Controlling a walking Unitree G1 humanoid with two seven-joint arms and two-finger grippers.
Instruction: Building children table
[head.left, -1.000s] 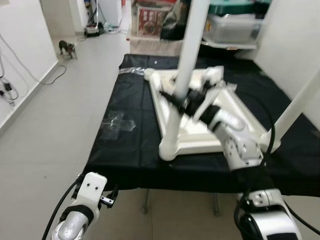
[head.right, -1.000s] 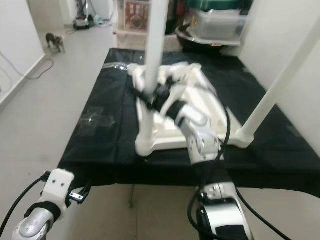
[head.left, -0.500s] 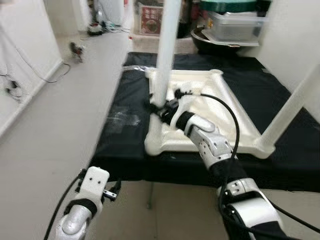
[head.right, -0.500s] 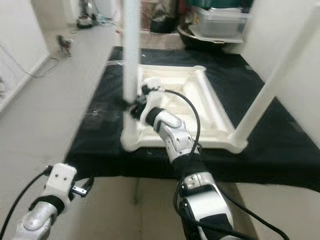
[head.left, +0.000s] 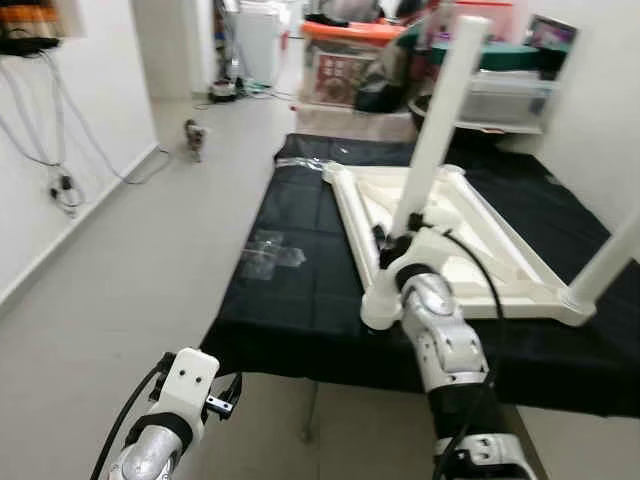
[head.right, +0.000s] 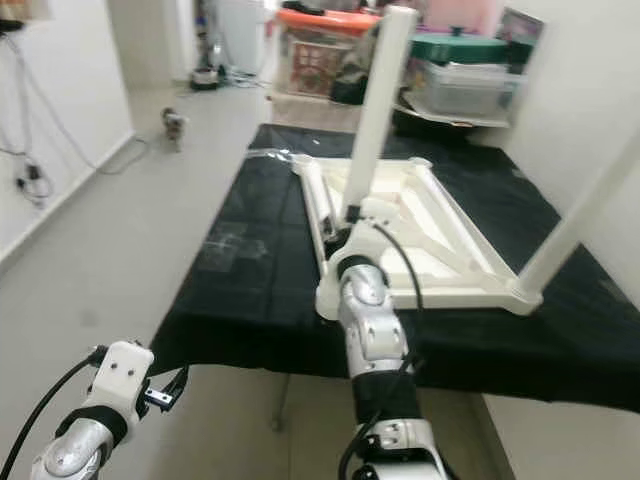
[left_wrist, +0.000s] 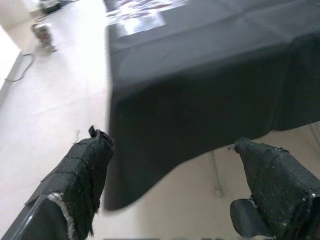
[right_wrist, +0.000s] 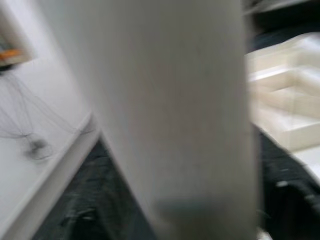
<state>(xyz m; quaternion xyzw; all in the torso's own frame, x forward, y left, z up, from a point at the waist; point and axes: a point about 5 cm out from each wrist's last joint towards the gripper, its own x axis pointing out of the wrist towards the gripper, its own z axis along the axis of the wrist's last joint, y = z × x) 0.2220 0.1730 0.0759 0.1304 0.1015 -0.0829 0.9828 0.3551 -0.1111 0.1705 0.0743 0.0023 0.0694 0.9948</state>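
Table (head.left: 470, 250): upturned on your black-draped bench (head.left: 300, 290), near its front edge | Right gripper (head.left: 392, 243): at base of near leg (head.left: 437, 120); leg fills wrist view, blurred; finger state cannot tell | Left gripper (left_wrist: 175, 190): low before bench, fingers (left_wrist: 82, 172) apart, holding nothing

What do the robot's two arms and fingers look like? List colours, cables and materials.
Left arm: silver tube, white boxy wrist block, black cable looping alongside. Its fingers are long, black, wrapped in rough, frayed fabric-like padding. Right arm: silver jointed segments with small screws, white wrist housing, a black cable arcing over it.
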